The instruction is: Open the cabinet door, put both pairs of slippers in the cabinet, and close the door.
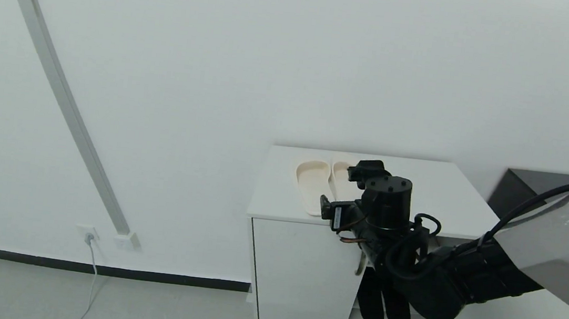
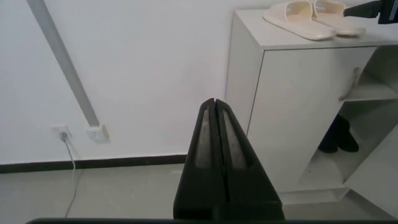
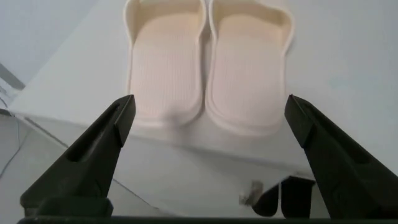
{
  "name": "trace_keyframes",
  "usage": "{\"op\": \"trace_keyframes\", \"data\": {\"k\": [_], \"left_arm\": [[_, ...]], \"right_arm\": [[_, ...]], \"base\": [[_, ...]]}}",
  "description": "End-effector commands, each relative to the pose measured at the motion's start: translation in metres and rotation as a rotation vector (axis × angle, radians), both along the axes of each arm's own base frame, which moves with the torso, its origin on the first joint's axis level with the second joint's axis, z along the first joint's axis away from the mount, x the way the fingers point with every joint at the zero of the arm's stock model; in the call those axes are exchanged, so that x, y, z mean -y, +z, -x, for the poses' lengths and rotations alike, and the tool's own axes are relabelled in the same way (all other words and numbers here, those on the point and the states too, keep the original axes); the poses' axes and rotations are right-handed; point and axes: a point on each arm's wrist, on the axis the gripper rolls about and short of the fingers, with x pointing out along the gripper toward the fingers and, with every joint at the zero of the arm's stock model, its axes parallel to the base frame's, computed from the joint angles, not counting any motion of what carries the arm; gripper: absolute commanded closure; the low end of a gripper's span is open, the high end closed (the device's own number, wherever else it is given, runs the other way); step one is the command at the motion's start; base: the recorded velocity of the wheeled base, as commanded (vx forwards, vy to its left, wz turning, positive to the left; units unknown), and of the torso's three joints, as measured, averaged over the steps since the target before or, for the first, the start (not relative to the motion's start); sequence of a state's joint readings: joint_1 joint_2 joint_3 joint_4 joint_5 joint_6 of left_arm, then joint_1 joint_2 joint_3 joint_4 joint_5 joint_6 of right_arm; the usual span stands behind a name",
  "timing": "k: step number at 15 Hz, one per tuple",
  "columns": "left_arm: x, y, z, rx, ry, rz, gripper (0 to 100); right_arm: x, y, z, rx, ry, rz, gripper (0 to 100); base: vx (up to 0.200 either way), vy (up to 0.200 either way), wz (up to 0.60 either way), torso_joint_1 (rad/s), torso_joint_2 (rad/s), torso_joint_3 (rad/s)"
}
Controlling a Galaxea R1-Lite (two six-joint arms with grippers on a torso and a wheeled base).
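Note:
A pair of cream slippers [image 1: 320, 184] [image 2: 311, 15] [image 3: 168, 74] lies side by side on top of the white cabinet [image 1: 444, 197], near its front left edge. My right gripper [image 1: 360, 171] [image 3: 210, 102] hovers open just in front of them, one finger on each side of the pair and nothing held. A pair of black slippers [image 1: 385, 302] [image 2: 339, 134] stands inside the cabinet's open right compartment. The cabinet's left door [image 1: 299, 272] [image 2: 298, 106] is shut. My left gripper [image 2: 214, 102] is shut on nothing, low and off to the cabinet's left.
The cabinet's open right door [image 2: 376, 180] swings out at the lower right. A wall socket with a cable [image 1: 89, 238] and a slanted grey conduit [image 1: 59, 88] are on the left wall. Dark furniture [image 1: 525, 185] stands right of the cabinet.

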State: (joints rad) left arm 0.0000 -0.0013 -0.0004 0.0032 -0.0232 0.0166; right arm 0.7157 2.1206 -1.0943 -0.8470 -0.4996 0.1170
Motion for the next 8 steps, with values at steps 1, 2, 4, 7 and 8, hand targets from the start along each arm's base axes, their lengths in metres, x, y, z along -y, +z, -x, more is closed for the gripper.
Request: {"op": "trace_keyframes", "data": {"k": [1, 2, 4, 7, 8], "left_arm": [[0.000, 0.000, 0.000, -0.002, 0.000, 0.000, 100], [0.000, 0.000, 0.000, -0.002, 0.000, 0.000, 100], [0.000, 0.000, 0.000, -0.002, 0.000, 0.001, 100], [0.000, 0.000, 0.000, -0.002, 0.002, 0.000, 100], [0.000, 0.000, 0.000, -0.002, 0.002, 0.000, 100]], "right_arm": [[-0.002, -0.006, -0.002, -0.010, 0.001, 0.007, 0], [-0.004, -0.011, -0.003, -0.019, 0.004, 0.009, 0], [-0.010, -0.016, -0.009, -0.018, 0.005, 0.007, 0], [-0.017, -0.025, -0.016, -0.023, 0.005, 0.010, 0], [-0.019, -0.027, -0.018, -0.023, 0.005, 0.010, 0]], "base": [[0.200, 0.000, 0.00, 0.002, 0.01, -0.002], [0.200, 0.000, 0.00, -0.002, 0.00, -0.002], [0.200, 0.000, 0.00, 0.005, 0.00, 0.002], [0.000, 0.000, 0.00, 0.000, 0.00, 0.000], [0.000, 0.000, 0.00, 0.000, 0.00, 0.000]]}}
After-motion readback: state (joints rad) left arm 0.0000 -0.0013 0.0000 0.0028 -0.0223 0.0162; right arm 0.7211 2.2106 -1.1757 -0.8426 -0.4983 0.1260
